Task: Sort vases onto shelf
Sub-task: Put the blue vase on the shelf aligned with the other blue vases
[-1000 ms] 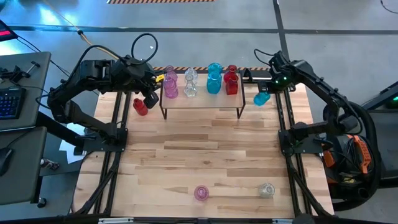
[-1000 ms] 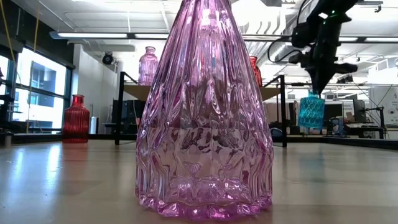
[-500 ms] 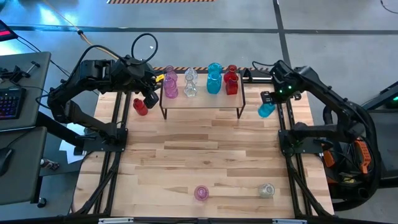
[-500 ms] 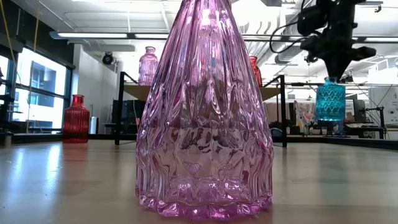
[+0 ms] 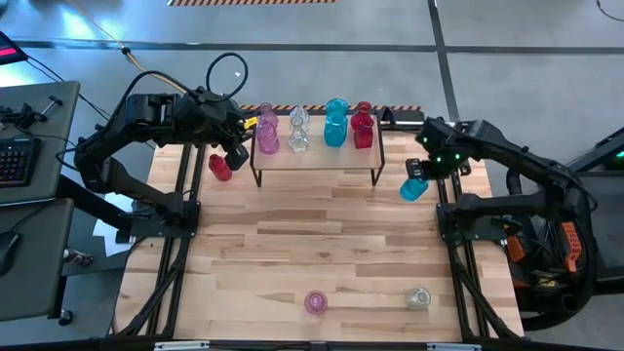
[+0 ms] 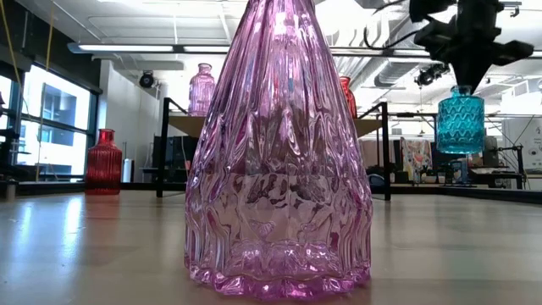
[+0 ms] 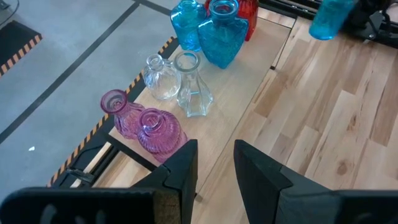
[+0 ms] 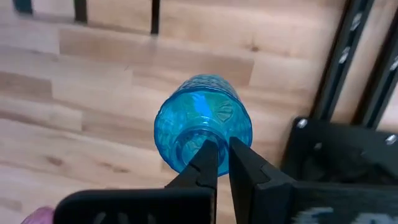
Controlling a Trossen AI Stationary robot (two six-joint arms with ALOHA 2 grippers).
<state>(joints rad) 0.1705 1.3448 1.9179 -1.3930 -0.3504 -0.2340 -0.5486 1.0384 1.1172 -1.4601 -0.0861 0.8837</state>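
right hand holding teal vase; right of shelf

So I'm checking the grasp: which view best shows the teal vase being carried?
Right wrist view: right pincer pinches the teal textured glass vase at its rim. Low view shows it hanging clear; high and left wrist views, small.

No readable text, label, brand name, number or sign appeared in any of the four views. The only markings were black-and-yellow hazard stripes on the floor at the top edge of the high view and along the table's back edge behind the shelf, which carried no lettering. Whatever hung in the room in the right background of the low view was too small to read.
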